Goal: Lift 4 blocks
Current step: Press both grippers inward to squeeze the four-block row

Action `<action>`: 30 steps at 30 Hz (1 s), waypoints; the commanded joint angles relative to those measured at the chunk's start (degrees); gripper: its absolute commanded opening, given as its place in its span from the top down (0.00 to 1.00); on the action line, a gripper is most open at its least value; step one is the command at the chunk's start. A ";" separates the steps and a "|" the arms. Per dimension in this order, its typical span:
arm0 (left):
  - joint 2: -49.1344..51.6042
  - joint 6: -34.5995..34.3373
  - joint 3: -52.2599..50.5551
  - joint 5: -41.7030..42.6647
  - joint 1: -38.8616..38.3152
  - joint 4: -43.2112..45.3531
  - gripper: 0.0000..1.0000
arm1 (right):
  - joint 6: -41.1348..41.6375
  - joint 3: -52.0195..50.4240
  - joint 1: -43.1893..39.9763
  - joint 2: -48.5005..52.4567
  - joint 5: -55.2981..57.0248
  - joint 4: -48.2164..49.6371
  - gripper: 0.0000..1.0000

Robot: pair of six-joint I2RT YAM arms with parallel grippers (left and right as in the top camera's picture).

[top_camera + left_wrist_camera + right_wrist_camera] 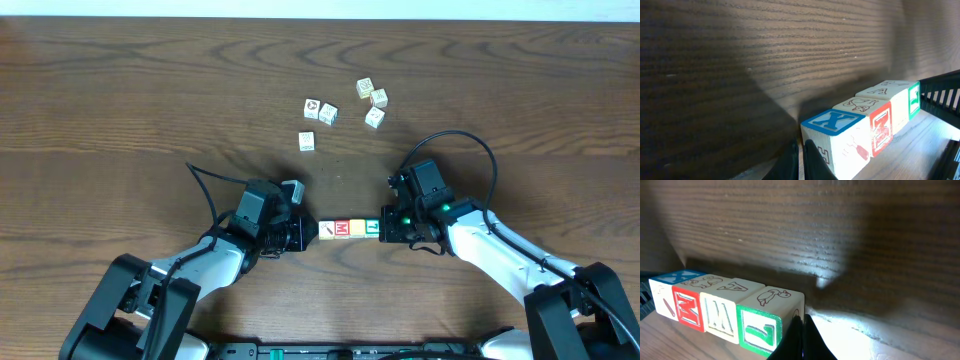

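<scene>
Four small wooden cubes (350, 229), sharp-edged with painted pale, red, yellow and green faces, form one tight row above the dark, grained tabletop (150, 90). Whether the row rests on it is unclear. The left pincer (310, 232) and right pincer (383, 228), both fully closed, press against its opposite ends.

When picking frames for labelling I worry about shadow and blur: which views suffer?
Overhead: even light, sharp, but the blocks are tiny. Left wrist: heavy shadow over the table, block faces readable. Right wrist: bright patch amid shadow, faces sharp.
</scene>
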 commanded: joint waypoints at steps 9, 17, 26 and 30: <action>0.28 -0.92 0.42 3.93 -0.24 0.33 0.93 | -0.28 -0.13 0.90 0.42 -5.75 1.29 0.99; 0.26 -0.50 0.42 5.31 -0.24 0.31 0.93 | -0.46 -0.13 1.70 0.42 -6.14 1.31 0.99; 0.20 -0.52 1.70 7.56 -0.24 0.37 0.93 | -0.83 -0.13 4.74 0.42 -7.17 2.03 0.99; 0.20 -0.52 2.40 8.37 -0.24 0.37 0.93 | -0.37 -0.02 5.01 0.39 -7.19 2.14 0.99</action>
